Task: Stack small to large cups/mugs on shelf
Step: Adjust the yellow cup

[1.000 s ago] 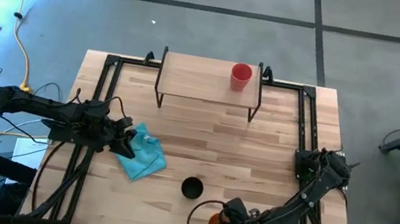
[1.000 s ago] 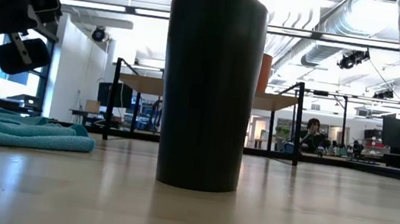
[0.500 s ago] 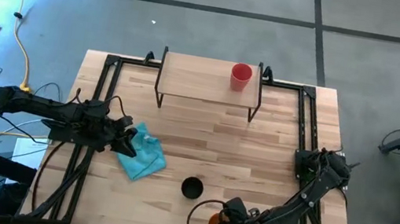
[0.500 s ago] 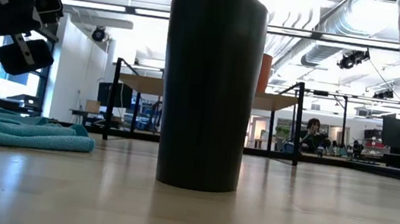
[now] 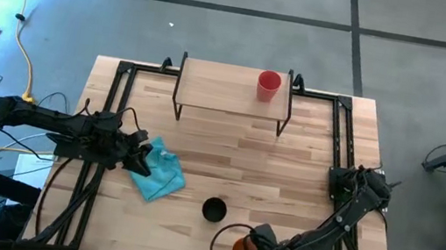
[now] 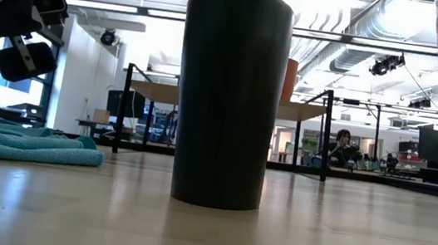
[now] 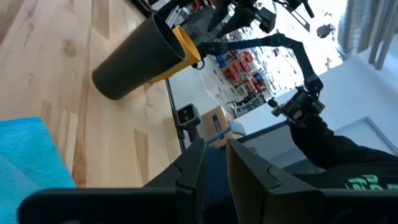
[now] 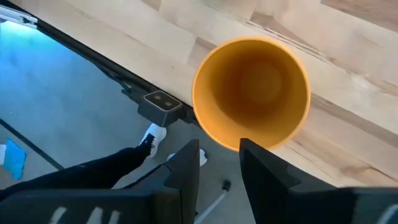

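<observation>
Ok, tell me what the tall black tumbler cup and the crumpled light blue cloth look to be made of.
Tall black tumbler cup: probably plastic with a matte-to-satin finish; its smooth, seamless wall shows only soft vertical highlights. Metal can't be ruled out.
Crumpled light blue cloth: looks like terry or microfibre towelling; it lies in soft folds with a fuzzy, ribbed surface.

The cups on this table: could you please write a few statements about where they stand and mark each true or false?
1. The small red tumbler cup stands on the low light-wood shelf. True.
2. The black tumbler cup lies on its side. False: it stands upright on the wooden tabletop.
3. The yellow-orange tumbler cup is nested inside the black one. False: it stands apart, by the right gripper.
4. The light blue cloth lies beside the left gripper. True.
5. The black cup is on the shelf. False: only the red one is.
</observation>
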Tool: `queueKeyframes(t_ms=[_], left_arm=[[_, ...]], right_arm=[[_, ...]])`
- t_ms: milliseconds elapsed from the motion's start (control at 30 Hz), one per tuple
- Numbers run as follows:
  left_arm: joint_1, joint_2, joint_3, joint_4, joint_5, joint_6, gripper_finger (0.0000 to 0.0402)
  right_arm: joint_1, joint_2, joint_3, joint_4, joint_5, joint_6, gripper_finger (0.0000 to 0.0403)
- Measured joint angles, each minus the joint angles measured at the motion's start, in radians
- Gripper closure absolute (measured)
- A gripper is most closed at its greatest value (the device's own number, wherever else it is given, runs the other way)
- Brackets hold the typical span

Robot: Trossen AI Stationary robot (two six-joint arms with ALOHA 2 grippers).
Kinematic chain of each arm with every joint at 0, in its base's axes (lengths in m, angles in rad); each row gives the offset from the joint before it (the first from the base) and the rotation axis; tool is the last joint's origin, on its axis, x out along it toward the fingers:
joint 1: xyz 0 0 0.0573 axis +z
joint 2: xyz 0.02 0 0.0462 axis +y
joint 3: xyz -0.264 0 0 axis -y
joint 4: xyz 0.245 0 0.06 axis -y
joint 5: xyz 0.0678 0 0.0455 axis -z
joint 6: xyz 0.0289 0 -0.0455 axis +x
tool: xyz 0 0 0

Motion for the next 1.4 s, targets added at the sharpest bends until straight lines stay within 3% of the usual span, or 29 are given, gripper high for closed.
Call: queueKeyframes(t_ms=[333, 700, 933, 1200, 1400], left_arm=[[0.0, 0.0, 0.0, -0.002, -0.048, 0.0, 0.0346], [0.0, 0.0, 0.0, -0.011, -0.053, -0.008, 0.0346], [0.0, 0.0, 0.0, -0.076, -0.054, 0.0, 0.0346], [0.0, 0.0, 0.0, -0.114, -0.054, 0.003, 0.0346], [0.0, 0.0, 0.0, -0.114, -0.054, 0.006, 0.0346]], right_arm=[[-0.007, 0.0, 0.0, -0.128, 0.033, 0.073, 0.0297], [-0.074, 0.0, 0.0, -0.092, 0.154, -0.112, 0.0297], [-0.122, 0.0, 0.0, -0.058, 0.171, -0.209, 0.0297], [-0.131, 0.0, 0.0, -0.076, 0.023, -0.249, 0.0297], [-0.099, 0.0, 0.0, -0.1, -0.031, -0.201, 0.0297]])
